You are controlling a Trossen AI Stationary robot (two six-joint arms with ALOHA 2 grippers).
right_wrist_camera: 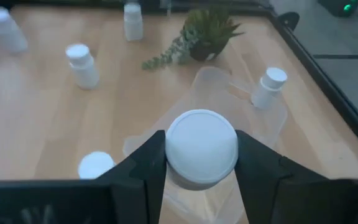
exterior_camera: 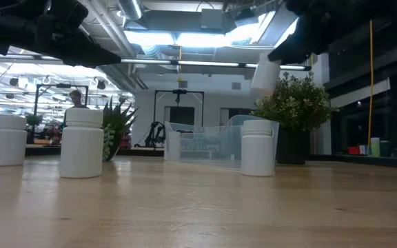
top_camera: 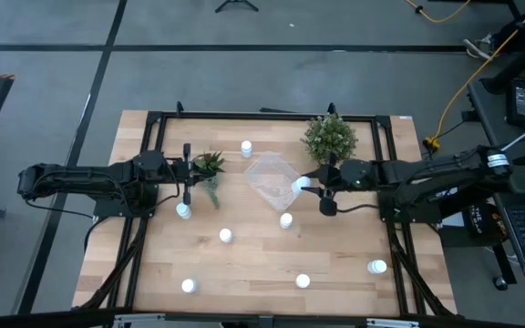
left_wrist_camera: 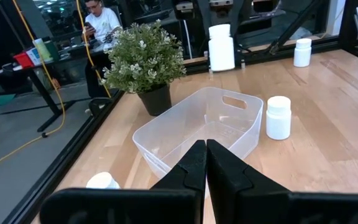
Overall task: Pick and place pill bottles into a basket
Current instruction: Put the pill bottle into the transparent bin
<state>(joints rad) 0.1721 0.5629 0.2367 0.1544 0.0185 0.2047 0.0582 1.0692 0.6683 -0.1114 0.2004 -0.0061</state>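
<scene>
Wood tabletop [top_camera: 244,264] in a black frame, open lab floor behind it. Your right gripper [right_wrist_camera: 201,163] has its fingers closed on a pill bottle [right_wrist_camera: 201,148], cap toward the wrist camera, long axis tilted. In the high view that bottle [top_camera: 298,185] sits at the right rim of the basket [top_camera: 267,175], which is mid-table between the bushy plant [top_camera: 329,137] and the spiky plant [top_camera: 210,164].

Key relation: the basket opening lies just left of the held bottle and below it. The low view shows the bottle [exterior_camera: 264,76] hanging well above the tub [exterior_camera: 205,146]. I'd judge a short shift left before release, otherwise it may clip the rim.

Left gripper [left_wrist_camera: 205,163] is pinched fully shut, empty, parked at the left beside the spiky plant. Right arm owns this one.

Loose bottles are scattered on the table, the closest [top_camera: 285,220] just near-side of the basket.
</scene>
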